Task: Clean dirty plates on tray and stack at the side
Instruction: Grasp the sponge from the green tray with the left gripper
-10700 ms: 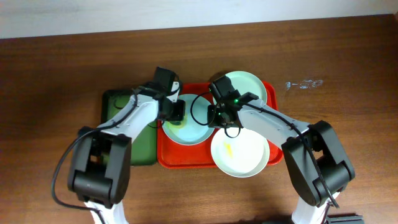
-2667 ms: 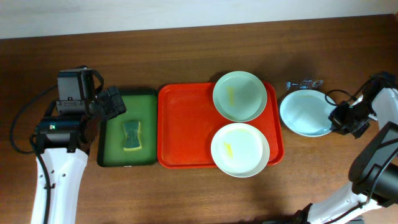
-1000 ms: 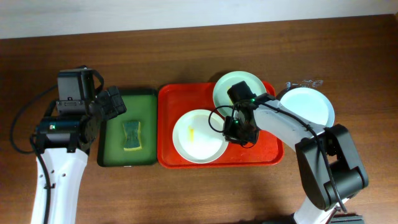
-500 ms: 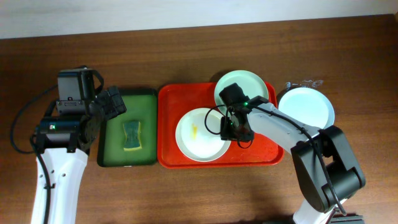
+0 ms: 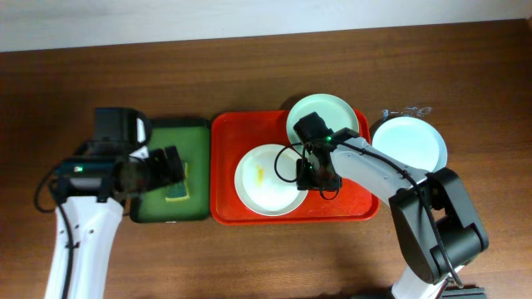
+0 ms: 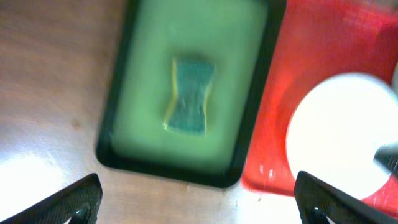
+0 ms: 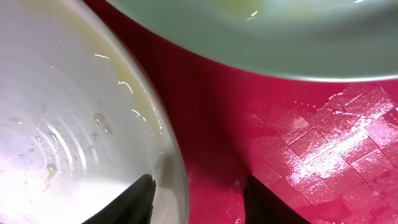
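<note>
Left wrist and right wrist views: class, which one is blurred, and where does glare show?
Left wrist view: blurred throughout, the sponge soft-edged, the plate washed out white. Right wrist view: sharp, with bright glints on the glossy red tray and along the plate's rim.

Dark brown wood table [image 5: 249, 83]; pale wall strip [image 5: 208, 21] along far edge; soft glare.

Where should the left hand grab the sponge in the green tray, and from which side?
Pinch the sponge across its narrow waist, coming straight down from above. It lies flat mid green tray, clear of the walls, and the pinched-in middle gives the shortest span.
</note>
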Motion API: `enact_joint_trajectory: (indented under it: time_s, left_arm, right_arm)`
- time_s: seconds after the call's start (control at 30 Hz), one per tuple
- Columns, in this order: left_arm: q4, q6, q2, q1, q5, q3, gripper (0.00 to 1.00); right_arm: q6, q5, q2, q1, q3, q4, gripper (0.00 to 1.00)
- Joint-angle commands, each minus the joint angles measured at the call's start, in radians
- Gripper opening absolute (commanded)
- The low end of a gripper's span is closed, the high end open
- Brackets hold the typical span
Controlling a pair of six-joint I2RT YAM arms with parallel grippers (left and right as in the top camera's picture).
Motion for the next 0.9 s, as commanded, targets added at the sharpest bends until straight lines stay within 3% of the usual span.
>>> enact_joint_trajectory:
  time_s: [0.0,0.13,0.23,0.5,0.87]
  left_arm:
    - [0.025,0.051,0.015,-0.058,0.020,-0.132,0.84]
    - [0.069,0.068,0.124,-0.068,0.020,-0.170,0.75]
    - [0.118,0.067,0.277,-0.070,0.020,-0.170,0.62]
    - [0.386,0.053,0.446,-0.060,-0.127,-0.170,0.43]
    - [0.393,0.051,0.473,-0.056,-0.139,-0.170,0.38]
  right_arm:
    - [-0.011,0.020,-0.008,0.003,-0.003,-0.003,0.47]
    - [-0.037,0.020,-0.008,0.003,-0.003,-0.002,0.47]
    - [-0.037,0.020,-0.008,0.003,-0.003,-0.003,0.47]
    - [-0.037,0.020,-0.008,0.003,-0.003,-0.002,0.48]
    - [-0.037,0.021,-0.008,0.003,-0.003,0.001,0.47]
